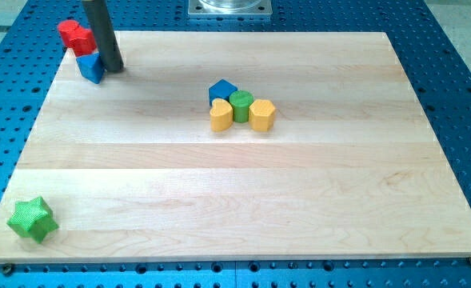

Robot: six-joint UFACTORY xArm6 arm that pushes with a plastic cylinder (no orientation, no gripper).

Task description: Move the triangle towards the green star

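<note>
My tip (113, 67) sits right against the blue triangle (90, 67), on its right; the green star (33, 218) is way below. Just a bare rod tool, holding nothing.

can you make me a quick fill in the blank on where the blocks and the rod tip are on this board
1. My tip sits just to the view's ____ of the blue triangle.
2. The green star lies at the view's bottom ____ corner of the wooden board.
3. The red block sits just ____ the blue triangle in the view.
4. The green cylinder stands between two ____ blocks.

Missing words: right; left; above; yellow
</note>
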